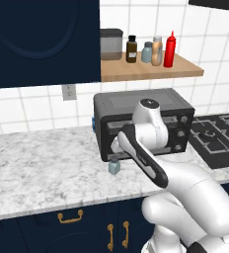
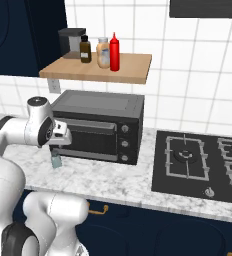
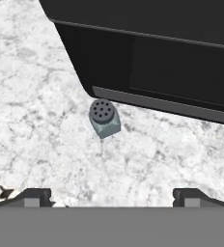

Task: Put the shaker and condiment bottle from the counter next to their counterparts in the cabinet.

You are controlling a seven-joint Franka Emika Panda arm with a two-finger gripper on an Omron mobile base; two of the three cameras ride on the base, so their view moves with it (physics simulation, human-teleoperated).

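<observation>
The small pale blue-grey shaker [image 1: 114,167] [image 2: 56,161] stands upright on the marble counter [image 1: 42,163], just in front of the toaster oven's left corner. In the hand view the shaker [image 3: 104,118] shows its grey holed cap from above. My gripper [image 3: 112,195] hangs open over it, fingertips [image 3: 35,197] wide apart and empty. The red condiment bottle [image 1: 170,49] [image 2: 114,52] stands on the wooden cabinet shelf [image 1: 151,71], next to the tan bottle [image 1: 157,51] and the other shaker [image 1: 147,52].
A black toaster oven [image 1: 143,123] [image 2: 98,125] sits close behind the counter shaker. A grey canister [image 1: 110,43] and a dark brown bottle [image 1: 131,49] share the shelf. A black hob [image 2: 203,165] lies to the right. My own forearm [image 1: 141,158] reaches across the oven's front.
</observation>
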